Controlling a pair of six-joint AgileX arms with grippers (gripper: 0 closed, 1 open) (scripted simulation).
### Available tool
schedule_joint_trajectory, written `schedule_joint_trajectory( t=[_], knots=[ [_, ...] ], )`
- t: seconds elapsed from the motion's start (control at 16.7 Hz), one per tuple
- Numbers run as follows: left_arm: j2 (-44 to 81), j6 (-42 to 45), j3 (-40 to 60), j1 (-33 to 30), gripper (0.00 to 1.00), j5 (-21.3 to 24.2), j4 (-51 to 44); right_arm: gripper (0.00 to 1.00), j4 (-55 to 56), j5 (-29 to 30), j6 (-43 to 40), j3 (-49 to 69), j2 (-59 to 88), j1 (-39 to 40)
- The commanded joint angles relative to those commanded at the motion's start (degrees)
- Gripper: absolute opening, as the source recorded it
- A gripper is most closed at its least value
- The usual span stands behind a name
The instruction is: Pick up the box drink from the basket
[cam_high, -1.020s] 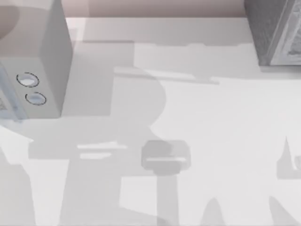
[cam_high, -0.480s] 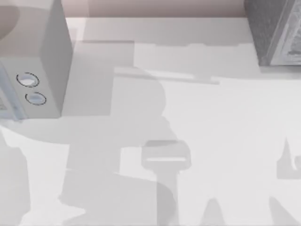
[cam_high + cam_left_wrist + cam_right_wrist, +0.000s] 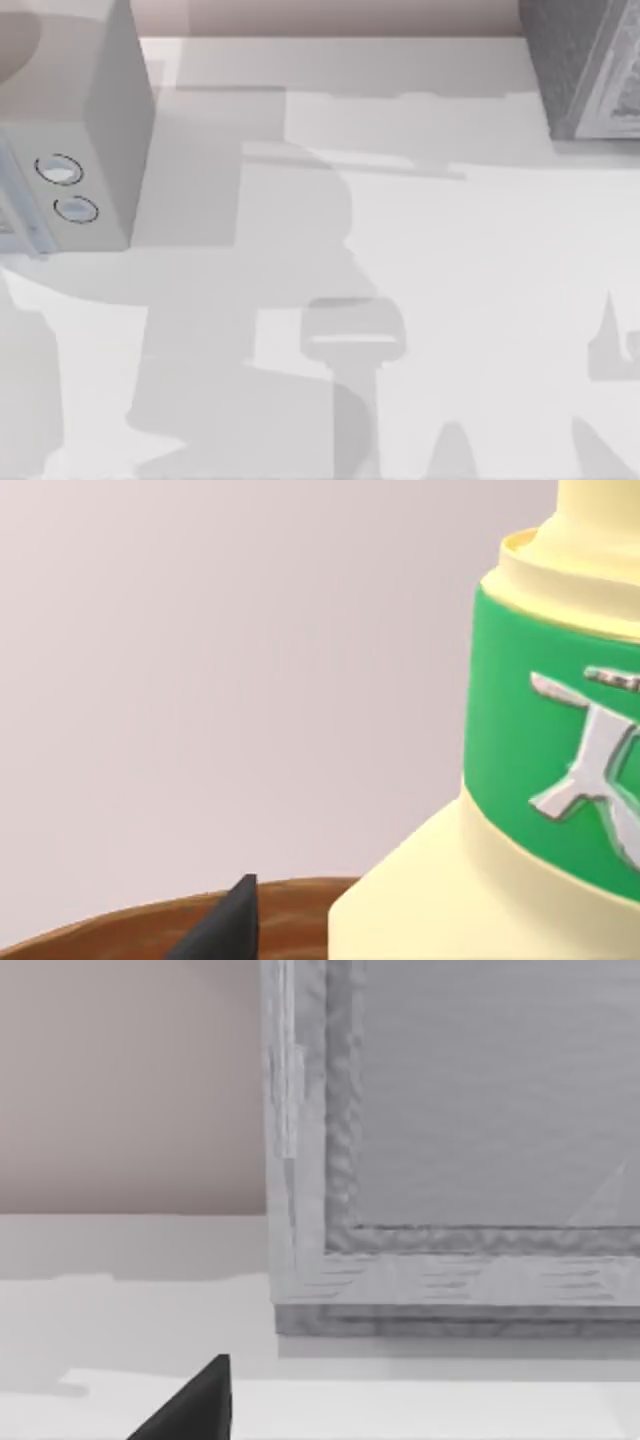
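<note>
Shadows on the worktop (image 3: 480, 250) have barely shifted since half a second ago, though they have changed shape at its near left since a second ago. One dark fingertip (image 3: 225, 925) of the left gripper sits just beside the box drink (image 3: 520, 780), above the brown basket rim (image 3: 130, 920); whether it grips, I cannot tell. Another dark fingertip (image 3: 195, 1405), the right gripper's, faces a grey cabinet (image 3: 450, 1140) at the worktop's far right corner. A white appliance (image 3: 70, 130) stands at the far left corner.

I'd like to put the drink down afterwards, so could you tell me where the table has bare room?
The broad white table between the grey appliance with two dials at left and the grey cabinet at far right is bare. It is tighter beside those two.
</note>
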Motion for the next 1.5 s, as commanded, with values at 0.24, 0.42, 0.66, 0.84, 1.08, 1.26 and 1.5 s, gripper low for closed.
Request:
schedule_joint_trajectory(
  t=[0.24,0.42,0.66,0.84,1.08,1.26,1.5],
  knots=[
    [0.0,0.0,0.0,0.0,0.47,0.0,0.0,1.00,0.0,0.0,0.0,0.0,0.0,0.0],
    [0.0,0.0,0.0,0.0,0.25,0.0,0.0,1.00,0.0,0.0,0.0,0.0,0.0,0.0],
    [0.0,0.0,0.0,0.0,0.00,0.0,0.0,1.00,0.0,0.0,0.0,0.0,0.0,0.0],
    [0.0,0.0,0.0,0.0,0.00,0.0,0.0,1.00,0.0,0.0,0.0,0.0,0.0,0.0],
    [0.0,0.0,0.0,0.0,0.00,0.0,0.0,1.00,0.0,0.0,0.0,0.0,0.0,0.0],
    [-1.0,0.0,1.3,0.2,0.00,-0.2,-0.9,1.00,0.0,0.0,0.0,0.0,0.0,0.0],
    [-2.0,-0.5,7.9,0.2,0.00,-1.5,-7.1,1.00,0.0,0.0,0.0,0.0,0.0,0.0]
  ],
)
